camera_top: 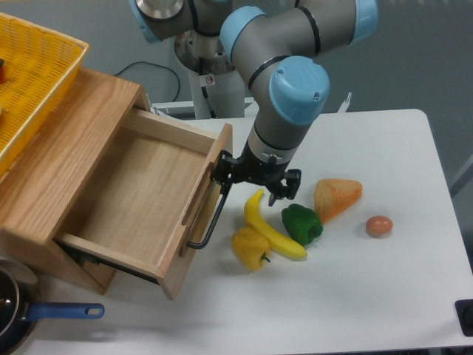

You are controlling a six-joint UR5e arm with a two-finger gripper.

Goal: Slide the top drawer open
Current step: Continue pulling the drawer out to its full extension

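I have the tool (224, 177) hooked at the upper end of the black bar handle (210, 218) on the top drawer (140, 196). One finger reaches behind the bar, but the other hangs open to the right of it, so the jaws are only hooked on it, not clamped. Hooking at the bar's end rather than its middle keeps the arm's bulk off the drawer front and over the bench (369, 296).

The drawer stands well out of the oak cabinet (59, 170), its bare wooden floor showing almost whole, its front panel angled toward the camera. I judge the opening nearly done; only a short stretch of travel seems left before the back wall clears the cabinet edge.

The pull line runs toward the produce. In the picture the banana (270, 229) and yellow pepper (250, 248) lie just beside the handle's lower end, the green pepper (301, 223) near the wrist. If I draw much further, the drawer front would pass well above them. The orange wedge (338, 197) and the egg (378, 226) sit safely apart.
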